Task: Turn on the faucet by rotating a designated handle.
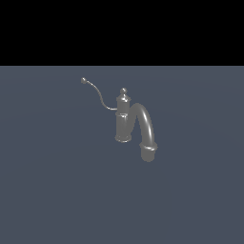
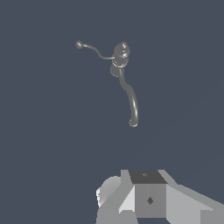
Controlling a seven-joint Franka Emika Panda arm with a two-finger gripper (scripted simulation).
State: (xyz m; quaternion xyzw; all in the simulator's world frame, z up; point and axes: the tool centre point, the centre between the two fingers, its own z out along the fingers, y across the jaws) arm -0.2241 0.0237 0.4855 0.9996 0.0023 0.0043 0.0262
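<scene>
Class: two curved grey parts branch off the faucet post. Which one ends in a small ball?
The handle: thin and wire-like, with a ball tip. The spout is thick, arches downward and ends in an open mouth.

Occlusions and cut-offs, both views

We see no arm in the exterior view. In the wrist view the gripper (image 2: pixel 151 199) is cut by the picture's edge, fingertips out of sight, so we cannot tell its opening. Seen from above, the faucet (image 2: pixel 120 59) post partly hides its own base; the handle (image 2: pixel 93 49) joint is too small to resolve.
</scene>
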